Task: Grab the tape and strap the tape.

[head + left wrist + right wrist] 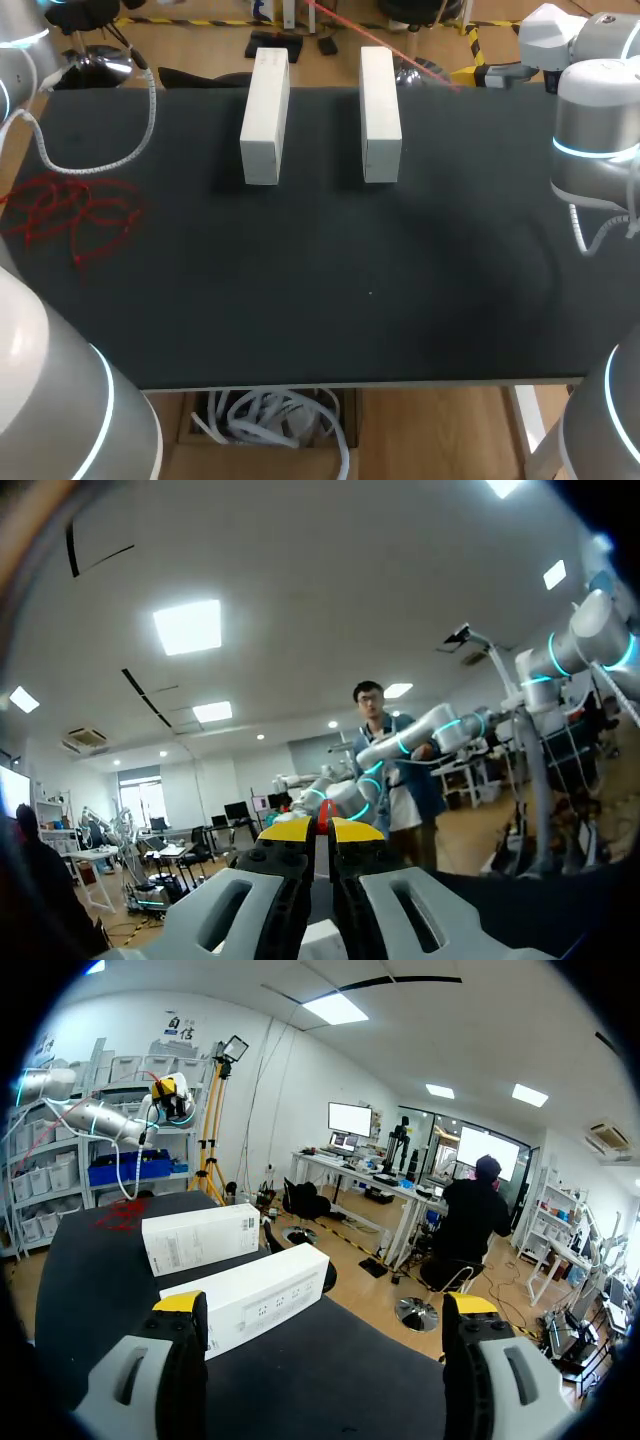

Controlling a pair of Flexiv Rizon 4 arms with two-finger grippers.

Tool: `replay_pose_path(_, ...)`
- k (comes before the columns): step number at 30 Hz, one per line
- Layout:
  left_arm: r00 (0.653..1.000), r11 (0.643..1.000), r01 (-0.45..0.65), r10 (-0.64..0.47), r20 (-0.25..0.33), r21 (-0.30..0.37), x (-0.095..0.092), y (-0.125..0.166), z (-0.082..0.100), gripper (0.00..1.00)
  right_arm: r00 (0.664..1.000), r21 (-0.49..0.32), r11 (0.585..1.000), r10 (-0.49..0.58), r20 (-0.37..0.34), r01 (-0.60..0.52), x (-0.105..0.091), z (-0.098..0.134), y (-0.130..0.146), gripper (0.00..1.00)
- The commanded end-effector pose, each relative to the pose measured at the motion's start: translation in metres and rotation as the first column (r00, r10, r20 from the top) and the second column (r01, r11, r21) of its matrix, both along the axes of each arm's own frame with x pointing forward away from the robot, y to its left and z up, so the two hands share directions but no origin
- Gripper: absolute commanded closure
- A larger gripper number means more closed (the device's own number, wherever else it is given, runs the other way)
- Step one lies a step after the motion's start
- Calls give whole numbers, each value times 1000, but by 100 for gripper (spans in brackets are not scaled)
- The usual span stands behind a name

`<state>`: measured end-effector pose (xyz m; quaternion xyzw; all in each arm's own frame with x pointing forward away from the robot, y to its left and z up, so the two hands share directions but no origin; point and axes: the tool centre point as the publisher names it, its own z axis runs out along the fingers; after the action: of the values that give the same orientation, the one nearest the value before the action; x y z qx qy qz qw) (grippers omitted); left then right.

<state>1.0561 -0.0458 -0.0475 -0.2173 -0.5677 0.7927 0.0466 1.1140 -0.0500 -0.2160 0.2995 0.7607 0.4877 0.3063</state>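
A loose tangle of red tape (70,212) lies on the black table (320,300) near its left edge; the right wrist view shows the tape (122,1214) at the table's far end. My left gripper (321,825) is shut, with a sliver of red tape pinched between its yellow tips. In the right wrist view the left gripper (170,1092) hangs high above the tangle. My right gripper (325,1310) stands wide open over the table's right end with nothing between its fingers. My right gripper shows in the head view.
Two long white boxes (266,115) (380,112) lie side by side at the back of the table; the nearer box (255,1295) is just ahead of my right gripper. A white coiled cable (110,160) droops from my left arm over the table's back left.
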Motion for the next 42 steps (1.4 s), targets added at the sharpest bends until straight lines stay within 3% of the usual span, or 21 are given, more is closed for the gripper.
replay_pose_path(1, 999, 1000, 26, -26, 23, -3, 2, 2, -6, 100, 1000, 1, 1000, 0, 1, 0, 0, 0, 0, 0)
replay_pose_path(5, 997, 997, 39, -33, 76, -72, 10, 2, -13, 100, 1000, 1, 1000, 0, 1, 0, 0, 0, 0, 0)
replay_pose_path(24, 997, 997, 39, -33, 76, -72, 10, 2, -13, 100, 1000, 1, 1000, 0, 1, 0, 0, 0, 0, 0)
replay_pose_path(28, 998, 997, 65, -65, 3, -37, 13, -7, -7, 100, 1000, 1, 1000, 0, 1, 0, 0, 0, 0, 0)
replay_pose_path(34, 999, 999, 19, -21, -34, -44, 2, -21, 3, 100, 1000, 1, 1000, 0, 1, 0, 0, 0, 0, 0)
replay_pose_path(42, 997, 996, -71, 69, -29, -54, -29, -19, 7, 100, 1000, 1, 1000, 0, 1, 0, 0, 0, 0, 0)
